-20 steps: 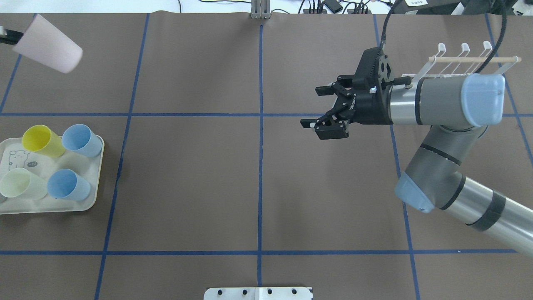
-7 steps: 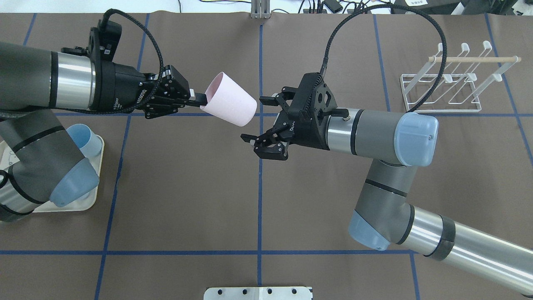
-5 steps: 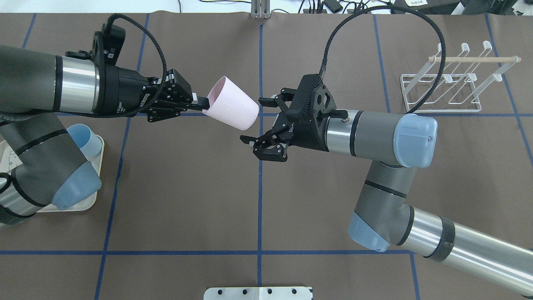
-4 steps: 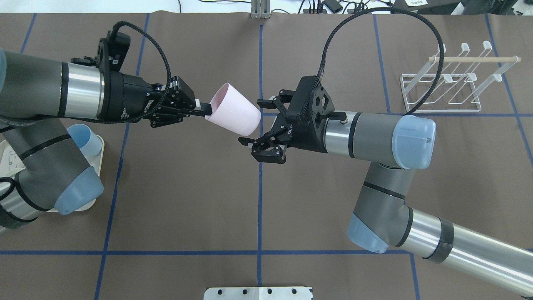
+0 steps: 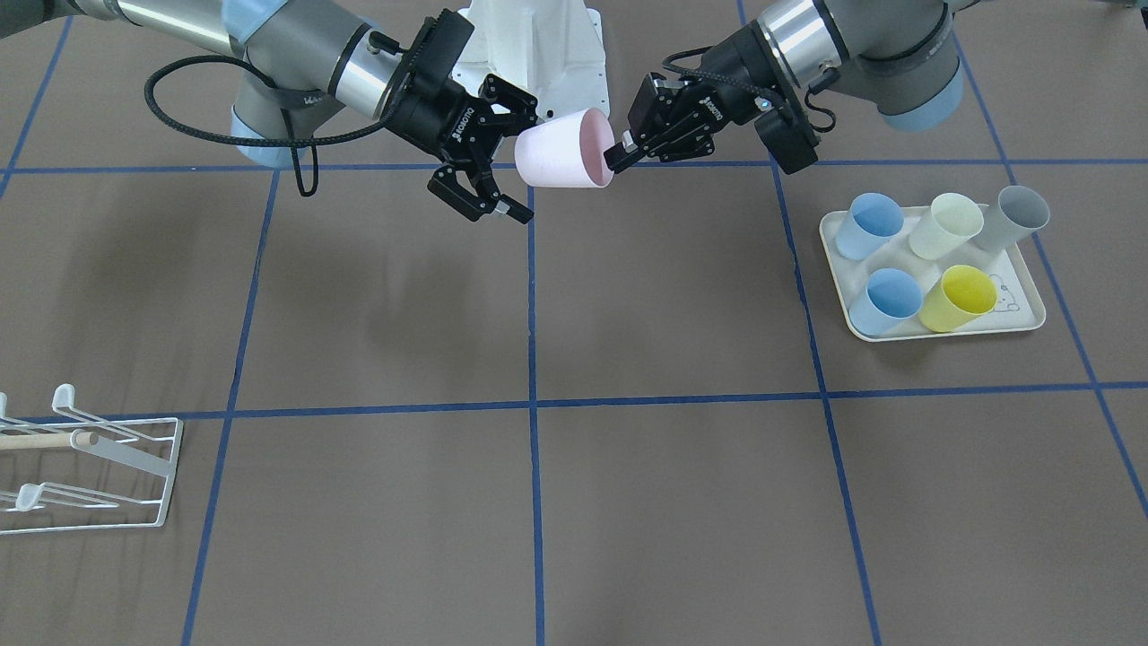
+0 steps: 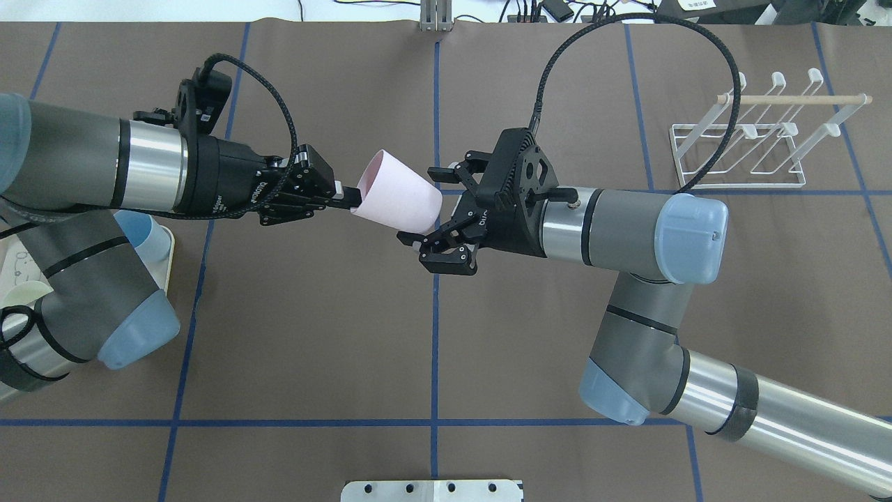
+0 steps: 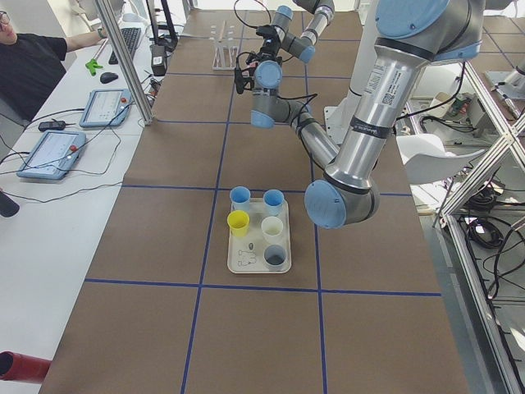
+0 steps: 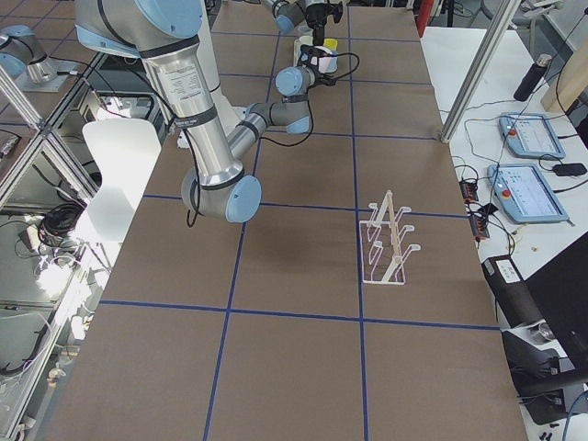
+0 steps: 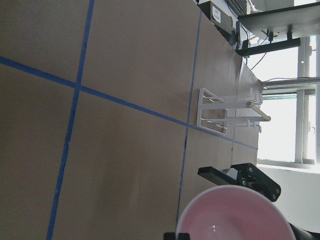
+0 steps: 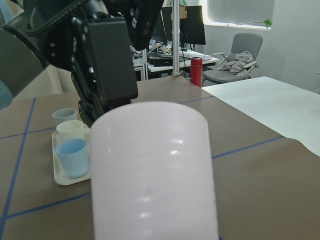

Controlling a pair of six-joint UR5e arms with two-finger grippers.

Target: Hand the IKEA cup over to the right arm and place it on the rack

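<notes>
Pale pink plastic cup hangs sideways above mid-table, my left gripper pinching its rim (leaving the base free); right gripper gapes around that base, white wire rack well apart.

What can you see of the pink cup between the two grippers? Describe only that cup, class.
The pink cup is a plain, handleless tapered tumbler, matte and plastic-looking, deeper pink inside. It hangs above the table on its side, mouth toward the left gripper, which pinches its rim. Its narrower base points into the open right gripper, whose fingers straddle it; contact there is unclear.
</notes>
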